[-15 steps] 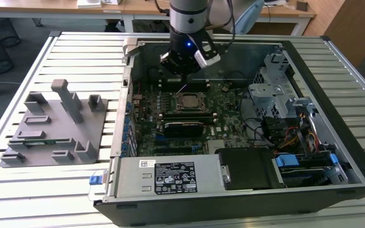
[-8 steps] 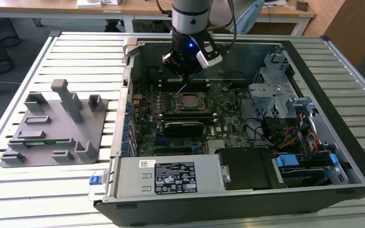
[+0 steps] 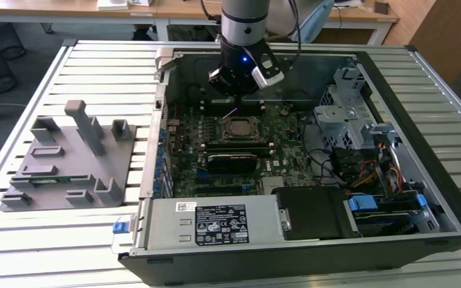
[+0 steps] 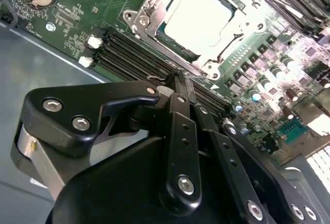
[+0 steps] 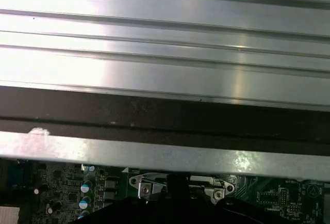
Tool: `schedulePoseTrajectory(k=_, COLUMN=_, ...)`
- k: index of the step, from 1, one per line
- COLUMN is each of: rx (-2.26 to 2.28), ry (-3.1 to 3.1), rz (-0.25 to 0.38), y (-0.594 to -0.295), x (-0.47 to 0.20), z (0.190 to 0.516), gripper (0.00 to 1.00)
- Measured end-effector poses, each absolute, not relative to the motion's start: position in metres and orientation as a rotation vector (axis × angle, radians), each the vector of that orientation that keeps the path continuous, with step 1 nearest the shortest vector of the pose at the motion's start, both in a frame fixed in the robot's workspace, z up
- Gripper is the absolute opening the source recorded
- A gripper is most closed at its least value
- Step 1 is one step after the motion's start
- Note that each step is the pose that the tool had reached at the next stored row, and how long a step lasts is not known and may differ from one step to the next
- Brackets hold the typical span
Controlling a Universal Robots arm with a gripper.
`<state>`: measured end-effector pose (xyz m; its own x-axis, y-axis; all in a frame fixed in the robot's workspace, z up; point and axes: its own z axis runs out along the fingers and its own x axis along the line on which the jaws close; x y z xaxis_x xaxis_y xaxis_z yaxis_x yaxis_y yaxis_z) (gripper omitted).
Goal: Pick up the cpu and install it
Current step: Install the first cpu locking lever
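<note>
Inside the open computer case (image 3: pixel 446 198), at the middle of the motherboard (image 3: pixel 283 147), you can see the cpu (image 3: pixel 237 128) already lying in its socket frame (image 3: pixel 239 137), silver top up; in the second wrist view the cpu (image 4: pixel 198 20) sits flat and square within the metal socket frame (image 4: pixel 139 20), so the placing looks done as far as these pictures tell. Whether the retention frame is latched over it, you cannot settle from here. Your claw (image 3: pixel 232 107) hangs just above the board at about 12 o'clock from the socket, holding nothing; in the second wrist view the claw (image 4: pixel 178 82) has its fingers drawn together to a narrow tip over the memory slots (image 4: pixel 134 53) beside the socket. The case also holds a power supply (image 3: pixel 210 225) at 6 o'clock, a black drive housing (image 3: pixel 314 210) at 5 o'clock and a metal drive cage (image 3: pixel 347 114) at 3 o'clock. On the tabletop (image 3: pixel 62 252), at 9 o'clock from the case, the grey parts fixture (image 3: pixel 66 159) carries a green memory stick (image 3: pixel 50 178) in a slot.
</note>
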<state>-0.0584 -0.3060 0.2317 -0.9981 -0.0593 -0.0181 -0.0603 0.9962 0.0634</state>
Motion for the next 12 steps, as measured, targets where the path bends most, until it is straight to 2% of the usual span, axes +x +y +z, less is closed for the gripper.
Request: schedulePoseTrajectory(k=12, rx=-0.094, ry=3.122, rz=0.100, y=-0.306, x=-0.046, z=0.225, gripper=0.11)
